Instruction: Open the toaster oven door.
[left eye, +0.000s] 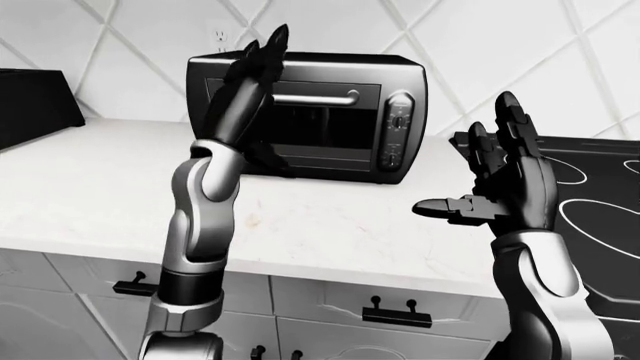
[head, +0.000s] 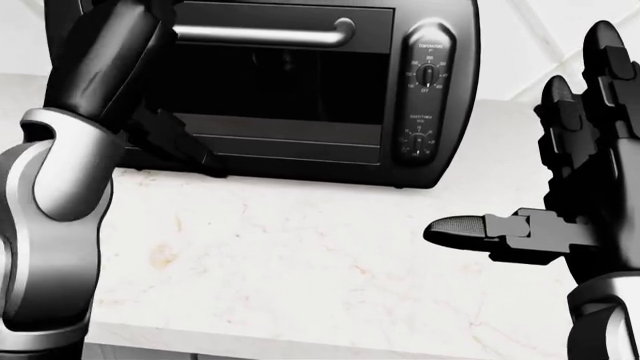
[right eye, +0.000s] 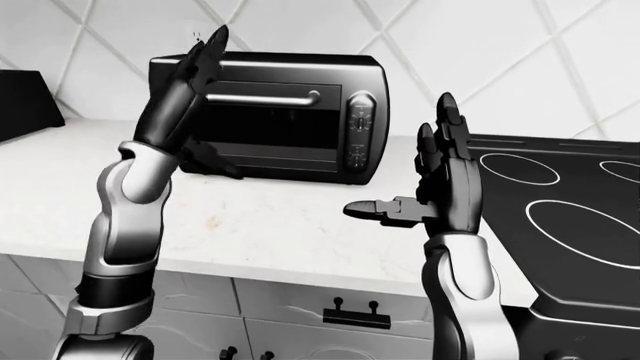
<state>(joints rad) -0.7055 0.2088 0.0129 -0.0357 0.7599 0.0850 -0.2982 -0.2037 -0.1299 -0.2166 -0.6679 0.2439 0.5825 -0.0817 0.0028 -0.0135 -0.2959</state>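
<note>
Your left robot hand (left eye: 258, 64), fingers spread and holding nothing, is raised at the left end of the black toaster oven (left eye: 330, 112) on the white marble desk (left eye: 110, 180). The horizontal silver door handle (left eye: 315, 98) runs rightward from it. Your right robot hand (left eye: 500, 176), also spread, hangs well right of the oven.

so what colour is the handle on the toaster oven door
Silver-grey metal, against the black toaster oven door. The handle shows best in the head view.
</note>
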